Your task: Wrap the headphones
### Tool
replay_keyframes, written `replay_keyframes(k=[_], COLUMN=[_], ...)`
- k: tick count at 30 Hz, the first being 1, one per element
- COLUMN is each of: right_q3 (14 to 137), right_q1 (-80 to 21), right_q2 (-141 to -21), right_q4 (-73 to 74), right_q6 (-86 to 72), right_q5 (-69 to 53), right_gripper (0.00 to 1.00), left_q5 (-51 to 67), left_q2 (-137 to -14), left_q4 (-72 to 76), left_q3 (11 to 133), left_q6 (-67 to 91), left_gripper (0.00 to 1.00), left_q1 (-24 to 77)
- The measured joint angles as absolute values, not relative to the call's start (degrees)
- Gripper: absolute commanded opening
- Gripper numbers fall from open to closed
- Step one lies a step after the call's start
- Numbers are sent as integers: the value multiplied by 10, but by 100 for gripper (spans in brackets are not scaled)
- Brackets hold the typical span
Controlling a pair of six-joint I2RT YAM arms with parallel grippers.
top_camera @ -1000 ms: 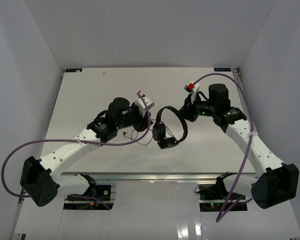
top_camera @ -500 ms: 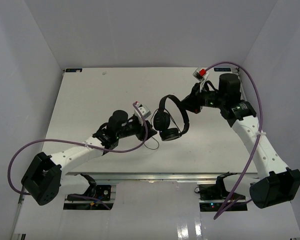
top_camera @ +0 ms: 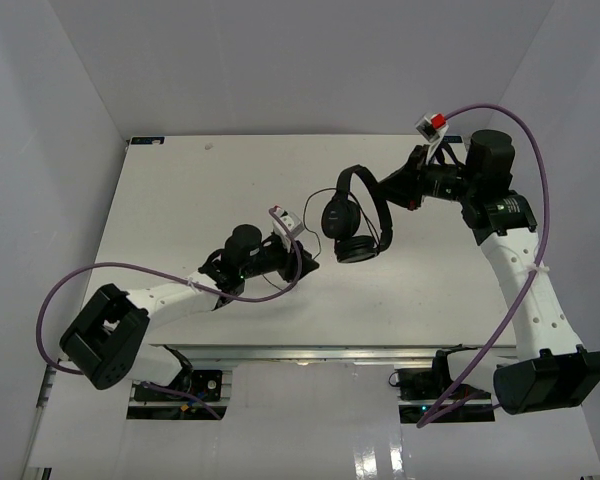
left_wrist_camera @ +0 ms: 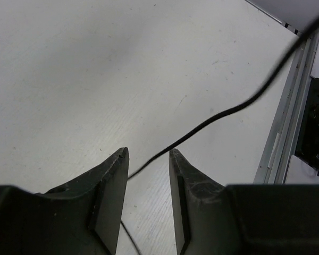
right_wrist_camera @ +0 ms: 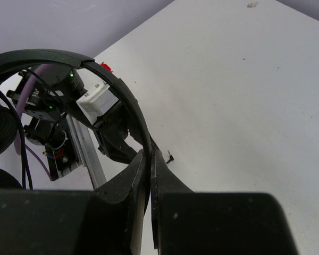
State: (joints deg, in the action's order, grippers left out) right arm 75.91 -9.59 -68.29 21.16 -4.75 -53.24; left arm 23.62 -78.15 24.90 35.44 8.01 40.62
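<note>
Top external view has the headphones [top_camera: 340, 215] held clear of the surface [top_camera: 180, 200] right of centre, with the right hand [right_wrist_camera: 149, 159] clamped on the thin headband and the earcups dangling. Left hand [left_wrist_camera: 148, 156] sits well above the surface with its jaws apart, and the cord [left_wrist_camera: 223, 112] runs loose through the gap rather than pinched. No turns of cord show around the headband, so I judge the wrapping barely begun, with nearly all of it left.

White matte table [top_camera: 180, 200], plain pale grey walls [top_camera: 300, 60] on three sides, aluminium rail [top_camera: 310, 352] along its near edge, soft even light
</note>
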Motion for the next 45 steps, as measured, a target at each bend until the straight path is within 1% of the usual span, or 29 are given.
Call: replay_keyframes(k=[4, 8, 12, 17, 18, 21, 23, 26, 29, 31, 33, 39, 41, 44, 45], right_q3=[761, 761, 761, 766, 767, 768, 768, 768, 768, 768, 768, 768, 768, 768, 768], right_q1=[-88, -85, -79, -72, -72, -71, -71, -71, -71, -71, -71, -71, -71, -71, -71], right_q2=[-683, -683, -683, -685, -685, -688, -690, -691, -691, -691, -691, -691, -691, -691, -691], right_q4=[211, 211, 211, 211, 211, 210, 210, 210, 209, 209, 209, 209, 209, 209, 208], right_q6=[-57, -64, -73, -83, -86, -89, -91, -94, -98, -101, -102, -104, -103, -103, -103], right_q5=[-540, -542, -542, -542, -541, -539, -538, -536, -533, -532, -529, -525, -524, -523, -523], right_gripper=[8, 8, 8, 8, 8, 8, 8, 8, 8, 8, 8, 8, 8, 8, 8], left_q5=[245, 261, 274, 281, 282, 285, 286, 289, 290, 290, 290, 279, 271, 259, 257], left_q2=[-794, -809, -828, -831, -831, -831, -831, -831, -831, -833, -841, -859, -852, -821, -801], left_q4=[269, 306, 328, 350, 353, 367, 379, 394, 407, 416, 423, 436, 438, 437, 436], left_q3=[346, 343, 339, 312, 305, 289, 280, 271, 270, 271, 273, 275, 270, 243, 227], left_q6=[94, 114, 130, 144, 146, 156, 161, 169, 174, 177, 181, 186, 183, 169, 162], left_gripper=[34, 23, 20, 13, 14, 25, 28, 28, 24, 25, 36, 53, 60, 73, 74], left_q1=[406, 406, 406, 406, 406, 406, 406, 407, 409, 412, 420, 439, 440, 440, 439])
